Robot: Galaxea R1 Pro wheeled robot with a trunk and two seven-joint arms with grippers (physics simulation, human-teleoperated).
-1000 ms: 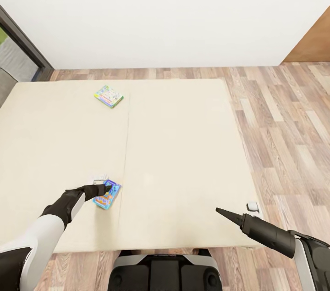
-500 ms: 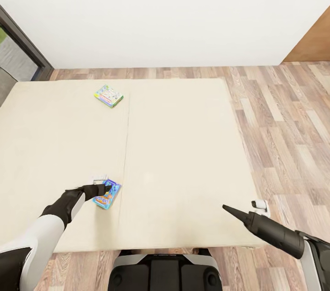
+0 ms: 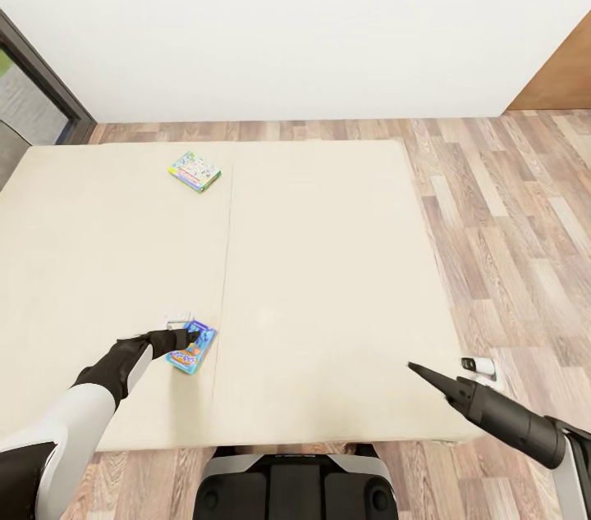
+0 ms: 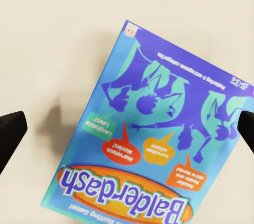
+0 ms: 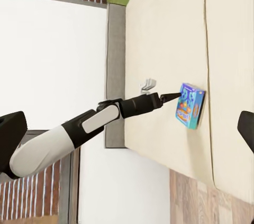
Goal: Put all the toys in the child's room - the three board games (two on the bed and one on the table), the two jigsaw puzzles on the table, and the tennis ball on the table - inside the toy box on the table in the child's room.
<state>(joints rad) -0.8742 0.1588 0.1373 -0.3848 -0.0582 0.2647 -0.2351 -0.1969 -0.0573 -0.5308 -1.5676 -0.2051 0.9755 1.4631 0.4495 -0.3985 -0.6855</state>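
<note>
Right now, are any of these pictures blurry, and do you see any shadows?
Head view: sharp and evenly lit, no glare on the bed. Left wrist view: the blue Balderdash box is crisp enough to read, with a soft grey shadow beside it, and the dark fingertips at the edges look slightly soft. Right wrist view: clear, flat light.

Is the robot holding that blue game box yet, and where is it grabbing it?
Not yet. The open left gripper hovers over the flat blue board game box on the cream bed, fingers apart either side. The right gripper holds nothing.
</note>
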